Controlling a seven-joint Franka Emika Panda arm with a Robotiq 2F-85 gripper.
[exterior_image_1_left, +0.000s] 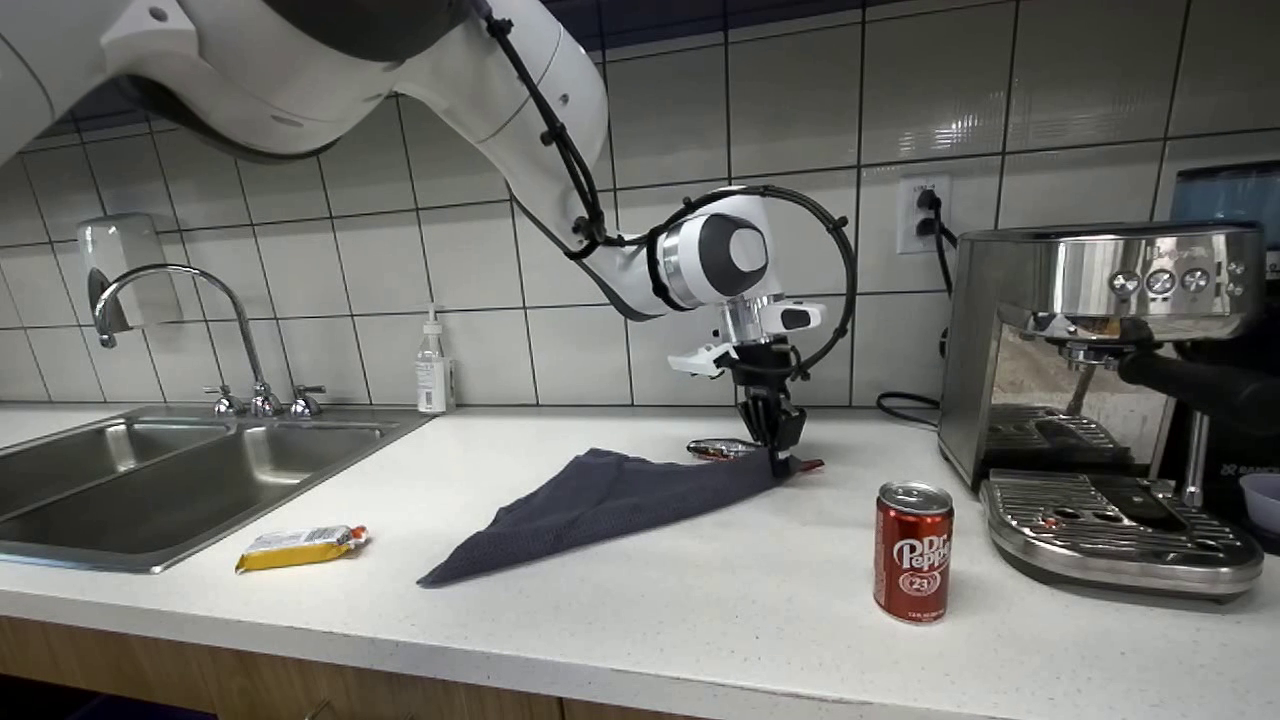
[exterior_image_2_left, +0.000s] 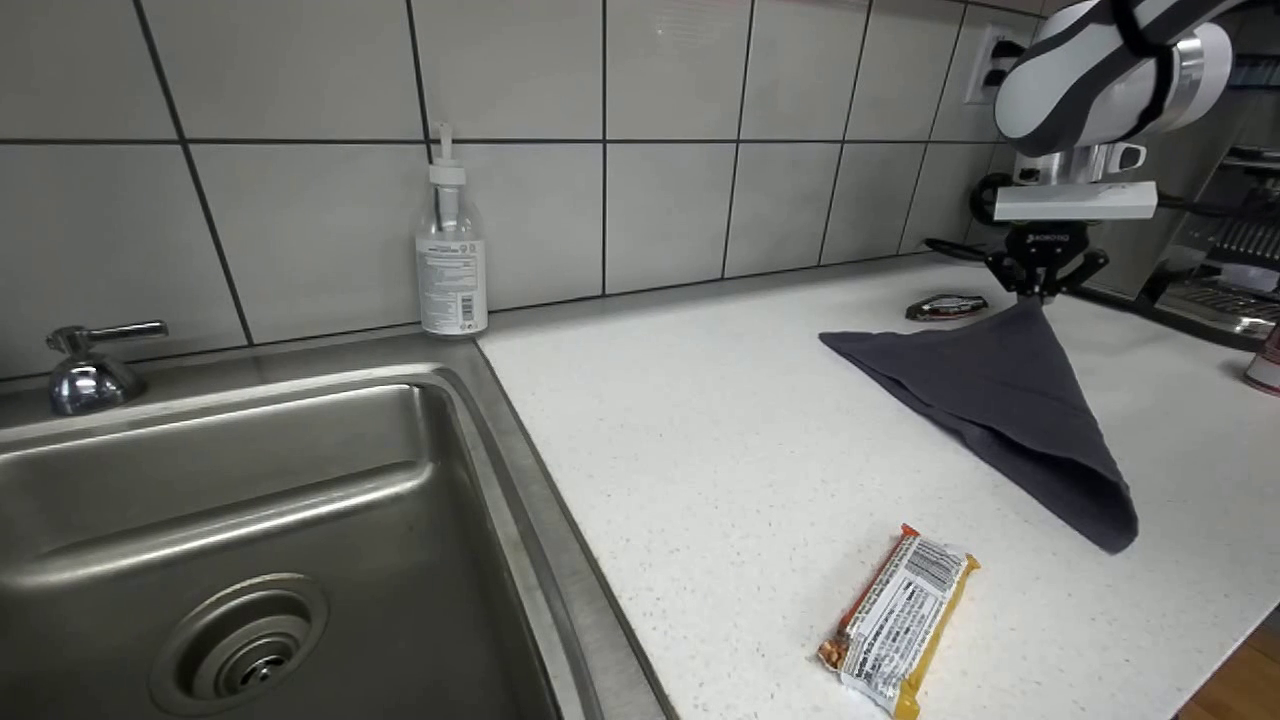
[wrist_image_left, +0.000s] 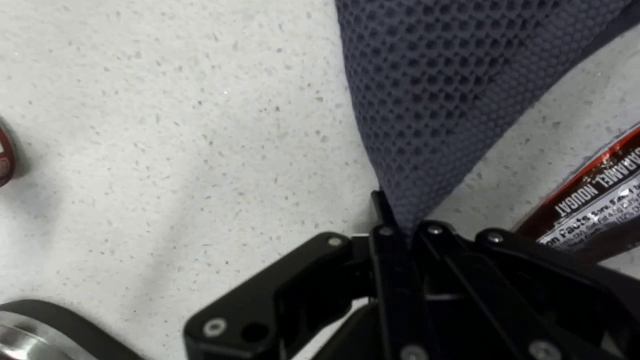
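Claw (wrist_image_left: 410, 234) pinches a corner of the dark waffle-weave towel (exterior_image_1_left: 620, 505) on the worktop (exterior_image_1_left: 700, 620); grip depth is hard to judge, so pull slowly, clear of the caramel-nougat bar (wrist_image_left: 600, 205).

I count one gripper (wrist_image_left: 409, 232), one cloth (exterior_image_1_left: 615, 508), two wrapped bars (exterior_image_2_left: 905, 620) (exterior_image_2_left: 946, 307) and one soda can (exterior_image_1_left: 914, 555). There's one coffee machine (exterior_image_1_left: 1040, 390), one pump bottle (exterior_image_2_left: 452, 270), one faucet (exterior_image_1_left: 264, 402) and two sink basins (exterior_image_1_left: 90, 460) (exterior_image_1_left: 225, 490).
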